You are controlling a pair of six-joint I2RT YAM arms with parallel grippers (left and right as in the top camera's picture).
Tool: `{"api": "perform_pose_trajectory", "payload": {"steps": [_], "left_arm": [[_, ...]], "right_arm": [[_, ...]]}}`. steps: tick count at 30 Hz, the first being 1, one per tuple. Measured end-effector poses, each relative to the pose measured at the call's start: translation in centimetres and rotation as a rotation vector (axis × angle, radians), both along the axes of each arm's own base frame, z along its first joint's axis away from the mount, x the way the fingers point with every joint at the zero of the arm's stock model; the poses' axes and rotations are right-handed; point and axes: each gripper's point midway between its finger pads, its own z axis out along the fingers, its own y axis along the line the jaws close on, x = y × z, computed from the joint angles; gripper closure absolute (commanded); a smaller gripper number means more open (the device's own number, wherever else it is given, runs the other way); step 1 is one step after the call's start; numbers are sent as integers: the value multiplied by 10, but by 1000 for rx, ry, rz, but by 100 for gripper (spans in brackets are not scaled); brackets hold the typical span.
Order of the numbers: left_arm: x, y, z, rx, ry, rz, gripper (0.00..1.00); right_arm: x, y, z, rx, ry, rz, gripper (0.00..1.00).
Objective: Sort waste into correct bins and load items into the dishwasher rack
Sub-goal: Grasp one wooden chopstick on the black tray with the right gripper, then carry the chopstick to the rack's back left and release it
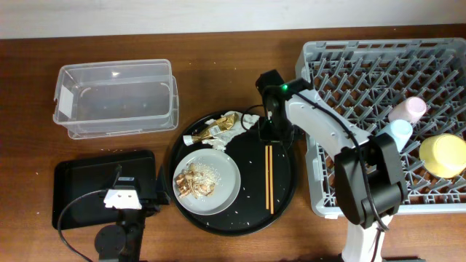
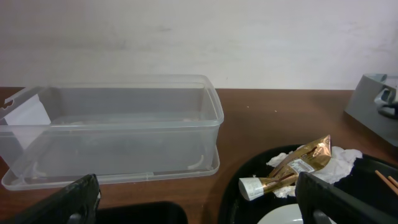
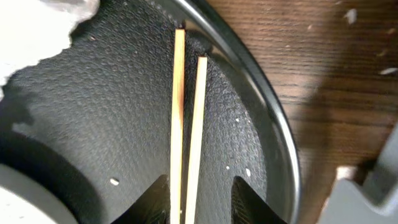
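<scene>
Two thin brown chopsticks (image 1: 269, 178) (image 3: 186, 124) lie side by side on the round black tray (image 1: 284, 196). My right gripper (image 1: 269, 132) (image 3: 200, 199) is down over their far end, open, with a finger on each side; the left finger is against one stick and a gap shows on the right. The gold-brown wrapper (image 1: 215, 131) (image 2: 292, 168) rests on a crumpled white napkin (image 1: 233, 120). The grey plate (image 1: 218, 191) holds food scraps and rice. My left gripper (image 1: 124, 196) (image 2: 199, 208) is wide open and empty above the flat black tray (image 1: 87, 182).
The clear tub (image 1: 116, 98) (image 2: 112, 130) stands at the back left. The grey dishwasher rack (image 1: 364, 73) fills the right side, holding a pink cup (image 1: 408, 110), a light-blue cup (image 1: 400, 132) and a yellow bowl (image 1: 443, 155). Rice grains dot the round tray.
</scene>
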Motion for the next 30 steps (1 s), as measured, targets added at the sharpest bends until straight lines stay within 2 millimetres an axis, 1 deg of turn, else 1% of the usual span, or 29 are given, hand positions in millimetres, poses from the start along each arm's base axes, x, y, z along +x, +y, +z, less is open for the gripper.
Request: {"api": "perform_pose_trajectory", "payload": {"steps": [1,2,8,11,15,19,20,22,28,30], "left_arm": [[0,0,0,0,0,0,0],[0,0,0,0,0,0,0],[0,0,0,0,0,0,0],[0,0,0,0,0,0,0],[0,0,0,0,0,0,0],[0,0,0,0,0,0,0],[0,0,0,0,0,0,0],[0,0,0,0,0,0,0],[0,0,0,0,0,0,0],[0,0,0,0,0,0,0]], "right_arm": [[-2,0,-2,-1,4,-2,68],[-8,-3,-8,-9,26,-6,68],[-15,-3,-27,3,31,-9,68],[-18,-1,-32,19,34,-9,68],[-18,-1,-33,20,32,-9,69],[-18,-3,-34,19,12,-15,93],[-17,-4,-34,18,8,-17,96],[-18,-5,-34,14,6,-36,96],[-19,0,-34,42,17,-36,96],[-24,1,-33,49,35,-38,96]]}}
